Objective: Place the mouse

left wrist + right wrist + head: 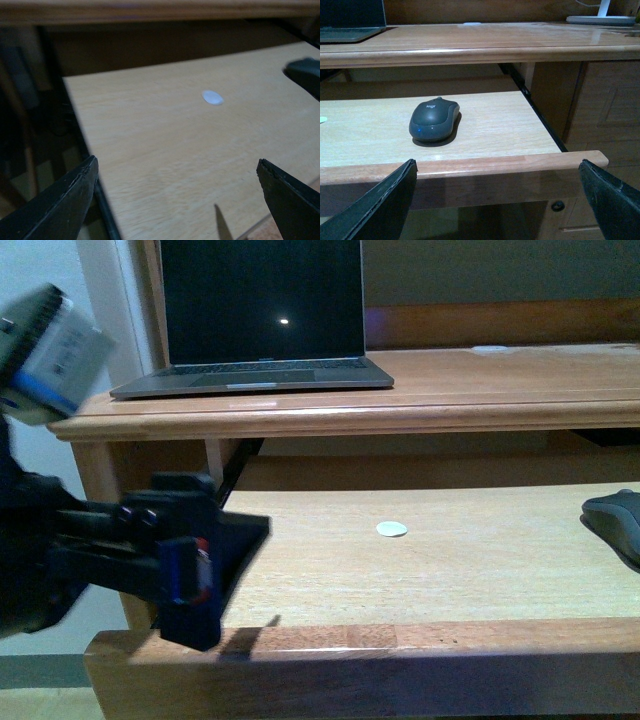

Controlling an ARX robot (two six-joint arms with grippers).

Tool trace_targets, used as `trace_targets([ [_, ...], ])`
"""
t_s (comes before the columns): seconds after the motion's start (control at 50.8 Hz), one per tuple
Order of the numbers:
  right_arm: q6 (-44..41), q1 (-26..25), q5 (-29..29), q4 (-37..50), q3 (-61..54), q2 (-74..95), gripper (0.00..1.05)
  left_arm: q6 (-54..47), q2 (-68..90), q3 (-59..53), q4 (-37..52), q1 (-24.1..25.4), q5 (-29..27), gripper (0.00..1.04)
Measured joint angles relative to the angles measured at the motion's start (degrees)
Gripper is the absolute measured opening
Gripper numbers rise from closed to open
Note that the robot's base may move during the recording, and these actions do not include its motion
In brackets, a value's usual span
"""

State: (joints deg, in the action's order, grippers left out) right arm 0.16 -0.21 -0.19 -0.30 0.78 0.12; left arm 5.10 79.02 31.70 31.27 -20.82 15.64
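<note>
Mouse (434,120) sits untouched. Right gripper (497,165) spread wide, empty, short of tray (365,135) front edge; mouse lies beyond, on tray's right part. Left gripper (176,167) spread, empty, at tray's left end. White disc (392,529) mid-tray between them. Laptop (262,315) on surface (480,390) above.

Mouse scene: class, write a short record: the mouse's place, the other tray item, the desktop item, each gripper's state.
mouse: on the pull-out tray, right side, ungripped
also on tray: small white disc
desktop: open laptop, screen dark
left gripper: open, empty
right gripper: open, empty, facing the mouse
</note>
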Motion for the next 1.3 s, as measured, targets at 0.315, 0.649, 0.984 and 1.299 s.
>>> trace_targets([
  [0.315,0.00,0.00,0.00,0.00,0.00,0.00,0.97,1.79,-26.43,-13.57,-7.58,0.79,-21.79,0.91],
  [0.649,0.00,0.02,0.04,0.00,0.00,0.00,0.97,-4.07,-72.04,-25.49,-30.42,5.86,-30.03,0.29],
  [0.984,9.77,1.57,-13.79,6.86,2.89,14.23,0.97,-4.57,-75.71,-28.13,-31.45,19.58,-16.57,0.03],
  [1.299,10.56,18.03,2.89,28.02,12.11,40.28,0.97,-4.59,-78.49,-31.26,-31.39,20.52,-15.80,0.03],
])
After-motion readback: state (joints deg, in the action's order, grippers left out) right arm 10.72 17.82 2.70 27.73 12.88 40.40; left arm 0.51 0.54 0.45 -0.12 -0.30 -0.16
